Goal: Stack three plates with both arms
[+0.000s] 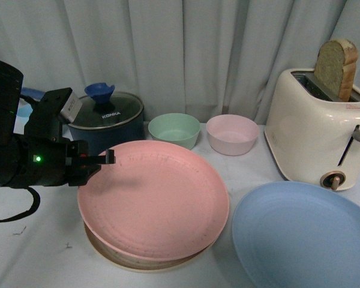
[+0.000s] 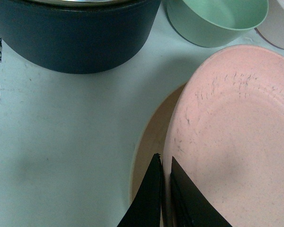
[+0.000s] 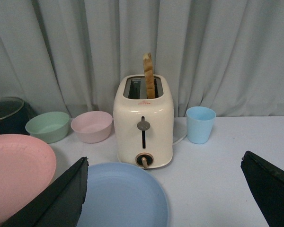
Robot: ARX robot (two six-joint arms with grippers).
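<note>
Your left gripper (image 2: 163, 163) pinched the left rim of the pink plate (image 1: 156, 198), which rested on the cream plate (image 1: 108, 255), its right edge just beside the blue plate (image 1: 300, 240). Your right gripper (image 3: 164, 160) stood wide and empty. Behind, the green bowl (image 1: 174, 129) and pink bowl (image 1: 231, 133) were empty, and the toaster (image 1: 312, 132) held bread (image 1: 336, 66).

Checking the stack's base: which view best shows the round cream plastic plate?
Left wrist: the cream plate is a broad crescent under the round pink plastic plate. Front: thin rim only. Right wrist: none.

3 cams, shared pink plate (image 1: 153, 204)
</note>
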